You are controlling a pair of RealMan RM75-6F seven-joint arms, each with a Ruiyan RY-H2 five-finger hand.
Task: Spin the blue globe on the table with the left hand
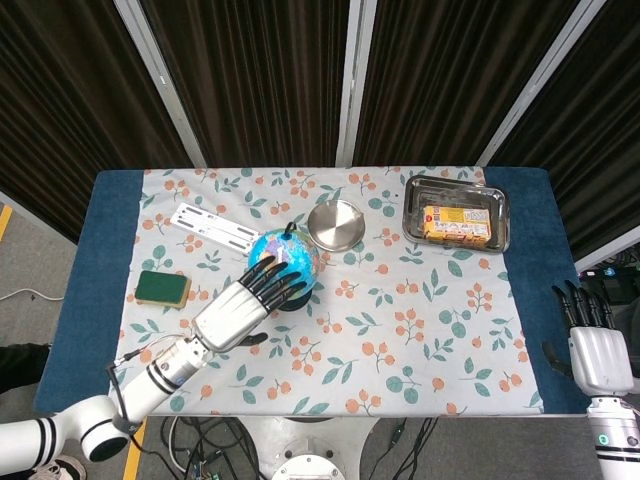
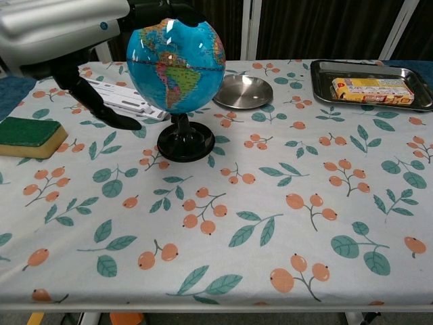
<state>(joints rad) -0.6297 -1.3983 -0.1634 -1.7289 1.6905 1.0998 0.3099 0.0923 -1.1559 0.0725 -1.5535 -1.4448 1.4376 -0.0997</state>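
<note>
The blue globe stands upright on its black base near the table's middle. My left hand is open above the globe's near left side. Its spread fingers reach over the top of the sphere, and I cannot tell whether they touch it. The thumb hangs down to the left of the globe. My right hand rests open at the table's right front corner, far from the globe.
A green sponge lies left of the globe. A white ruler-like strip lies behind it. A round metal dish sits just behind the globe, and a metal tray holding a yellow packet is at the back right.
</note>
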